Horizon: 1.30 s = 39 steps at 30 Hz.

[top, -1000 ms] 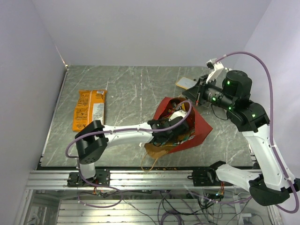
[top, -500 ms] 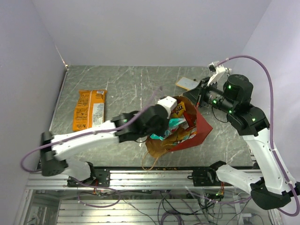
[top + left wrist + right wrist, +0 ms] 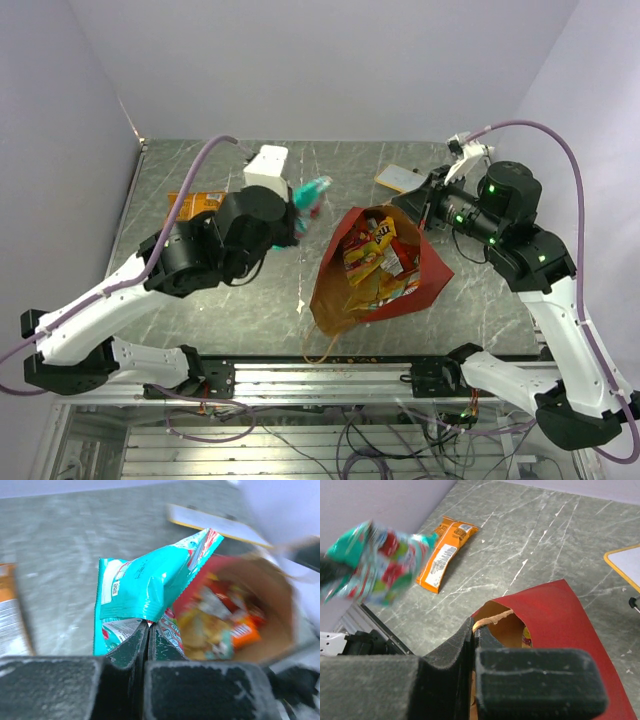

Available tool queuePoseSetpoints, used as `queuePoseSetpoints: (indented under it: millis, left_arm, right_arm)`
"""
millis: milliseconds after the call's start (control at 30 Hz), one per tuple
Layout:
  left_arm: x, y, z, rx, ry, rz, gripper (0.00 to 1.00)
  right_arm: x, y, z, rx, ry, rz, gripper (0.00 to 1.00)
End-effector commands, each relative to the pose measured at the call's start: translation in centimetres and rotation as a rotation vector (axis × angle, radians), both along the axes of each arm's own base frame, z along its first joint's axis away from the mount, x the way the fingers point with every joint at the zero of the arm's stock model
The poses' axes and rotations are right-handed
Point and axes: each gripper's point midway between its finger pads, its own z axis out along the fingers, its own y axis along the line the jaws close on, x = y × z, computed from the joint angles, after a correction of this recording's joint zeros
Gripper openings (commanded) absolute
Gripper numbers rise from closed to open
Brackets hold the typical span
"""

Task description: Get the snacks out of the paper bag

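Far to the left of my left gripper (image 3: 292,213), an orange chip packet (image 3: 190,205) lies flat on the grey table (image 3: 350,165), partly hidden behind my arm in the top view. My left gripper hangs above the table, to the left of the paper bag (image 3: 428,268). Its jaws are pressed together on the lower edge of a teal packet (image 3: 312,192). The packet sticks out beyond my fingertips, clear of the bag and of the table.

To the right of that gripper the bag sits with its mouth open, red outside and brown inside. A heap of yellow, orange and red snacks (image 3: 372,255) lies in it. At the bag's far right rim my right gripper (image 3: 425,205) is closed, and the wrist view shows a thin tan handle (image 3: 492,620) of the bag pinched between its jaws. Just beyond that gripper, a white card (image 3: 397,178) with a yellow edge lies flat on the table.
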Motion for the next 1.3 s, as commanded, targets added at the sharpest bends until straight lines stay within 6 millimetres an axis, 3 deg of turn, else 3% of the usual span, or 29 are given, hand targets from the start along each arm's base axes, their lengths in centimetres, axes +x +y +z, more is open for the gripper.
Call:
queuePoseSetpoints:
  millis: [0, 267, 367, 500, 733, 933, 1067, 1133, 1267]
  left_arm:
    - [5.0, 9.4, -1.8, 0.149, -0.009, 0.455, 0.07]
    - [10.3, 19.0, -6.0, 0.340, 0.059, 0.781, 0.07]
    - [11.1, 22.0, -7.5, 0.447, 0.062, 0.904, 0.07]
    - [11.4, 24.3, -10.4, 0.640, 0.040, 0.942, 0.07]
    - [11.4, 26.8, -16.5, 0.905, 0.095, 0.824, 0.07]
    - [11.8, 27.2, -22.4, 0.989, 0.154, 0.699, 0.07]
    - [12.7, 25.9, -25.1, 0.913, 0.178, 0.631, 0.07]
    - [12.6, 25.5, -26.6, 0.905, 0.237, 0.613, 0.18]
    - [12.8, 24.7, -26.3, 0.858, 0.290, 0.613, 0.62]
  right_arm:
    - [-0.4, -0.1, 2.2, 0.067, -0.072, -0.009, 0.00]
    - [0.3, 0.3, 1.8, 0.053, -0.070, 0.001, 0.00]
    - [0.5, 0.7, 1.4, 0.019, -0.072, 0.033, 0.00]
    - [0.7, 1.1, 0.8, -0.019, -0.068, 0.067, 0.00]
    - [0.6, 1.8, 0.0, -0.016, -0.069, 0.114, 0.00]
    - [0.5, 1.5, -0.3, -0.029, -0.074, 0.104, 0.00]
    - [0.3, 1.7, -0.3, -0.018, -0.075, 0.120, 0.00]
    - [0.2, 1.8, -0.4, -0.021, -0.068, 0.126, 0.00]
    - [0.0, 1.9, -0.9, -0.009, -0.054, 0.130, 0.00]
